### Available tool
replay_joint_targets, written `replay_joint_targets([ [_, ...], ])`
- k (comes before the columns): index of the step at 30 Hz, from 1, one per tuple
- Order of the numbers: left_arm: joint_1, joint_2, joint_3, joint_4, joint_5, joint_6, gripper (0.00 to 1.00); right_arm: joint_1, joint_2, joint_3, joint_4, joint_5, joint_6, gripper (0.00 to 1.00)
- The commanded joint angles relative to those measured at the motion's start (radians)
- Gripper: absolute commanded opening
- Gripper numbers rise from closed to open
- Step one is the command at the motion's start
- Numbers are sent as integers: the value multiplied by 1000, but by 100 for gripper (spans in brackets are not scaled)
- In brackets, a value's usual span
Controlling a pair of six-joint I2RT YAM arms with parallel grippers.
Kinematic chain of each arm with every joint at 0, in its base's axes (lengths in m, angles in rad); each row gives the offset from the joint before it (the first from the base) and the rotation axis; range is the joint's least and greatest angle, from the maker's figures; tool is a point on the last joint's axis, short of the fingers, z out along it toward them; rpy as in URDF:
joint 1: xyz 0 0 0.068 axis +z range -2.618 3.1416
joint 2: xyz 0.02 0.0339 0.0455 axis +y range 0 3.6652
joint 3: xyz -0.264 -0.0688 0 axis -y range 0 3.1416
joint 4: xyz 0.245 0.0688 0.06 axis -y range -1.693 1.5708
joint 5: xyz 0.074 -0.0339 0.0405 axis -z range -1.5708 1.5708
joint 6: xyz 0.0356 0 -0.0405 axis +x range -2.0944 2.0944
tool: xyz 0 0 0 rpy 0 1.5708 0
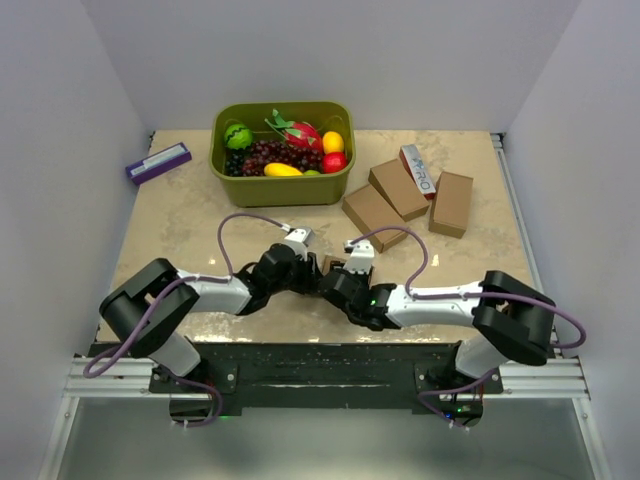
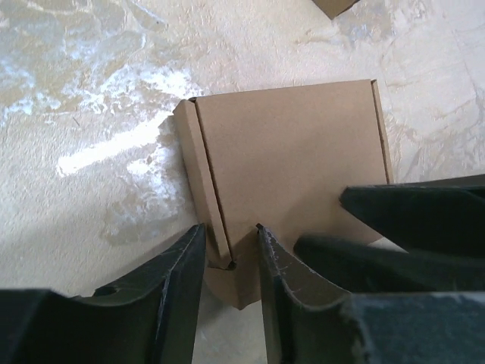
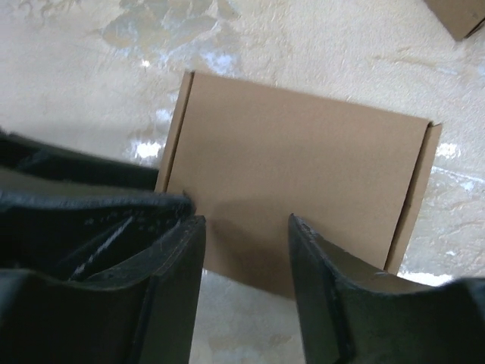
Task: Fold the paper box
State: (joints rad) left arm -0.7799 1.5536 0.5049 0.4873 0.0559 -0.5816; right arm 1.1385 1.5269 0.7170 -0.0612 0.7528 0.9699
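Observation:
The paper box (image 2: 292,152) is a plain brown flat carton lying on the table, with a narrow flap (image 2: 198,171) raised along its left edge. In the top view only a small piece of it (image 1: 333,262) shows between the two grippers. My left gripper (image 2: 229,236) is open, its fingers straddling the box's near corner by the flap. My right gripper (image 3: 246,221) is open over the near edge of the box (image 3: 303,174), jaws apart and touching nothing that I can see. Both grippers meet at the table's front middle, left (image 1: 312,272) and right (image 1: 340,277).
A green basket (image 1: 282,186) of fruit stands at the back middle. Three brown cartons (image 1: 400,188) and a white-and-red lettered carton (image 1: 420,168) lie at the back right. A purple-and-white box (image 1: 158,162) lies at the back left. White walls close in the sides.

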Motion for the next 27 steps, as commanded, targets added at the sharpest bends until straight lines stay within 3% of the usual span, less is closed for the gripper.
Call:
replay_joint_targets([
  [1,5,22,6,-9,-18,51,38,4,-115,5,-84,-38,-59,60],
  [3,5,5,7,-12,-19,52,39,-3,-171,7,-129,-40,-65,74],
  [5,5,-23,15,-25,-21,54,42,-32,-258,-2,-187,-61,-69,82],
  [7,5,-52,21,-35,-18,51,45,-115,-321,-39,-189,-146,-100,83],
  [11,7,-95,27,-49,-10,46,59,-302,-434,-131,-111,-353,-169,83],
  [17,14,-136,43,-78,-4,43,75,-460,-386,-200,21,-570,-191,82],
  [24,39,-187,29,-84,19,34,78,-516,-304,-290,196,-676,-117,79],
  [27,51,-211,23,-92,33,31,78,-537,-278,-336,273,-704,-82,71],
])
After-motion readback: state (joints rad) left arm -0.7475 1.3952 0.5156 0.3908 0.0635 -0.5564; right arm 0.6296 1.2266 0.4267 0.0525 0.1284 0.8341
